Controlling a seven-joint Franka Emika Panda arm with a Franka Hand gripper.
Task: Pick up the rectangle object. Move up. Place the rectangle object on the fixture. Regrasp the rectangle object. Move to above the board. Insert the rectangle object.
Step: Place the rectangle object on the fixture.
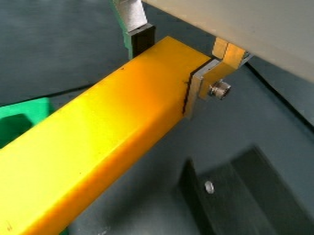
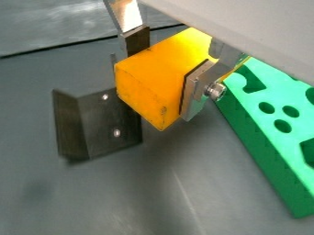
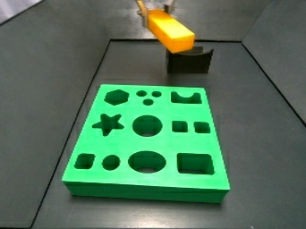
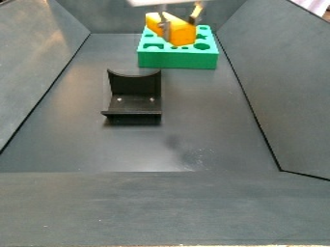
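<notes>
The rectangle object [image 2: 162,81] is held tight between the 2 silver fingers [image 2: 200,84] of the gripper [image 1: 172,57], which is closed on 1 end of the block. The yellow block is seen lifted in the air and tilted in a side view [image 3: 171,32]. It is not touching the floor.

The step in hand is judged to be the move up, or the carry toward the fixture [image 3: 188,60]. The fixture is seen just below and beside the block in a side view. Next, the block must be brought over the curved notch on top of the fixture and set down softly, so it can be let go and gripped again.

The board [image 3: 148,140] is lying flat on the dark floor, well apart from the fixture. Open floor is seen between the 2. Grey walls stand on both sides of the floor, so wide swings should be kept away from them.
</notes>
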